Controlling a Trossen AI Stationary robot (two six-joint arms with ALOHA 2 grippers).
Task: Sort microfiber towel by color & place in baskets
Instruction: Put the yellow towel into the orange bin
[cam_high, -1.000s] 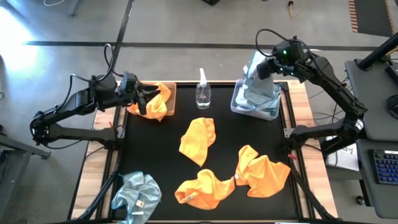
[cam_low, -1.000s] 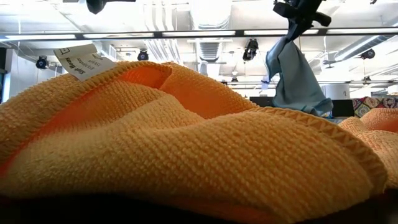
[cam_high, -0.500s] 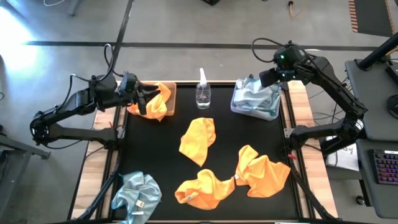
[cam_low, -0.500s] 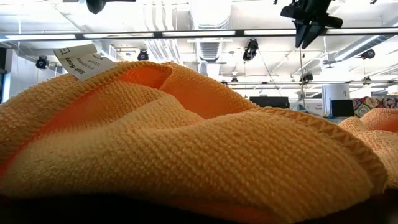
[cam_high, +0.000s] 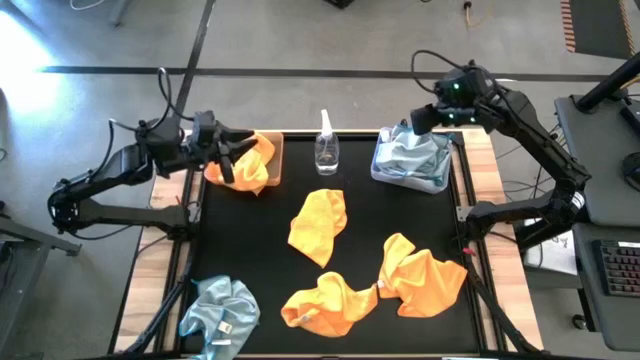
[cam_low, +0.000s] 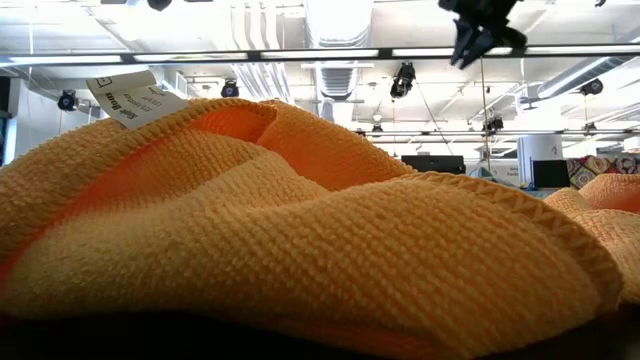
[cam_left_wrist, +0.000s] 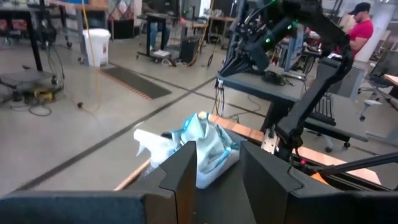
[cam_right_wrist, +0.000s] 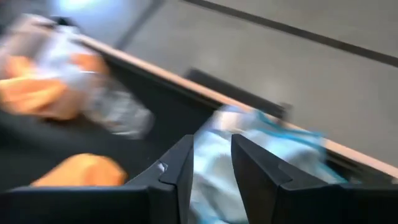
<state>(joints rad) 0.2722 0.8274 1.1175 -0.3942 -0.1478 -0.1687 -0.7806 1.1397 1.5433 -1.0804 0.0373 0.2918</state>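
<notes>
My right pincer (cam_high: 418, 118) hangs empty, fingers apart, over the grey-blue basket (cam_high: 381, 170) at two o'clock on the counter (cam_high: 370, 215), where pale blue towels (cam_high: 412, 158) lie heaped. My left pincer (cam_high: 228, 158), also parted, hovers at the tan basket (cam_high: 277, 150) at ten o'clock, clear of its orange towel (cam_high: 252, 167). Three orange towels (cam_high: 318, 224) lie mid-counter, one blue towel (cam_high: 220, 314) at seven o'clock.

High view looks straight down on the table (cam_high: 400, 215); low view sits against an orange towel (cam_low: 300, 250); both wrist views share the grey-blue basket (cam_left_wrist: 217, 174).
</notes>
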